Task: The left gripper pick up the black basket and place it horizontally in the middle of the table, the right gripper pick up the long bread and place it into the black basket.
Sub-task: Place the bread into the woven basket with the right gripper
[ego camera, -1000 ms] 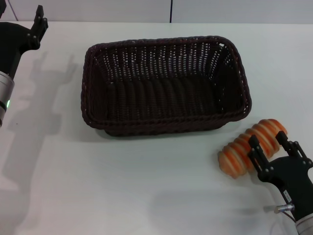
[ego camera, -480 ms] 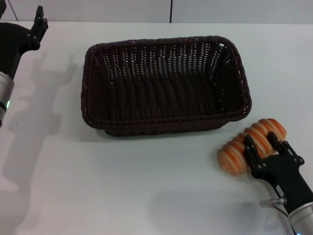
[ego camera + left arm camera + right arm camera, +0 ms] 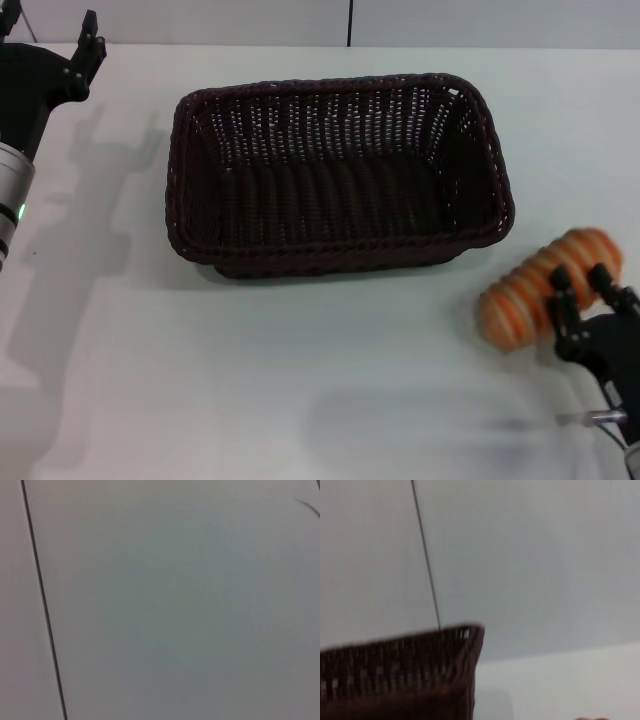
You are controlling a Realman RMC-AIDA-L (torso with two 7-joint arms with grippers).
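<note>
The black basket (image 3: 340, 84) lies crosswise in the middle of the white table (image 3: 250, 370), and its inside is empty. Its corner also shows in the right wrist view (image 3: 420, 670). My right gripper (image 3: 583, 294) is shut on the long bread (image 3: 535, 290), an orange and cream striped loaf. It holds the loaf to the right of the basket's front right corner, apparently a little above the table. My left gripper (image 3: 50, 28) is open and empty at the far left back corner, well away from the basket.
The left wrist view shows only a plain grey wall with a dark seam (image 3: 42, 605). The same wall and a seam (image 3: 427, 565) stand behind the table's far edge. The loaf and right arm cast a shadow (image 3: 420, 420) on the table.
My right gripper has closed on the long bread and carried it to the right, away from where it lay. The left gripper has barely moved. The basket has not moved.
</note>
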